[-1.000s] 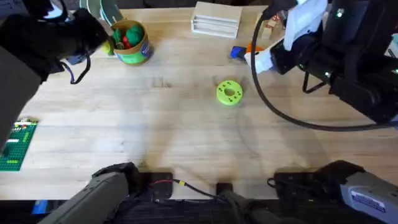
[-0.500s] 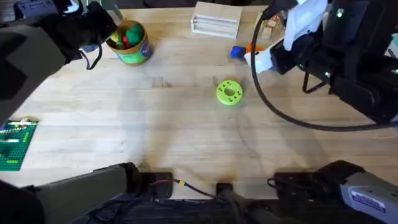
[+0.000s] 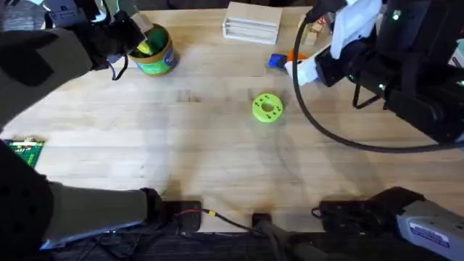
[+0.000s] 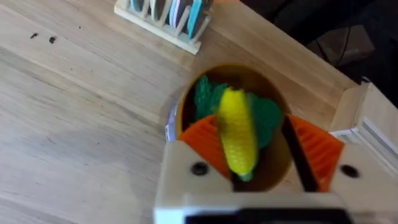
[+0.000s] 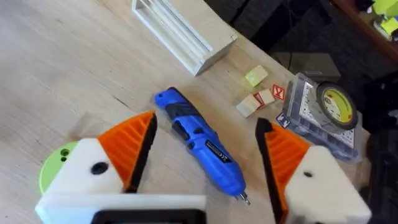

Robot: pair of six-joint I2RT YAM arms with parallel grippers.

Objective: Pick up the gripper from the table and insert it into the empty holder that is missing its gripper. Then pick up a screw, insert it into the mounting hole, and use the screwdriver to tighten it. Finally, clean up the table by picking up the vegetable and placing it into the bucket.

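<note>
Cleaning up is the step now. At the far left, the left gripper (image 4: 249, 155) hangs over the bucket (image 3: 154, 52), open, the vegetable (image 4: 238, 138) dropping in. Next, I think, it must move away. The right gripper (image 5: 205, 162) hangs released above the screwdriver (image 5: 199, 142).

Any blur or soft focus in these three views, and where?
Overhead: the left arm looms large, dark and blurred near the camera, the wooden table sharp. Left wrist: the yellow oblong toy vegetable over the round green bucket is soft. Right wrist: the stubby blue screwdriver is crisp.
</note>
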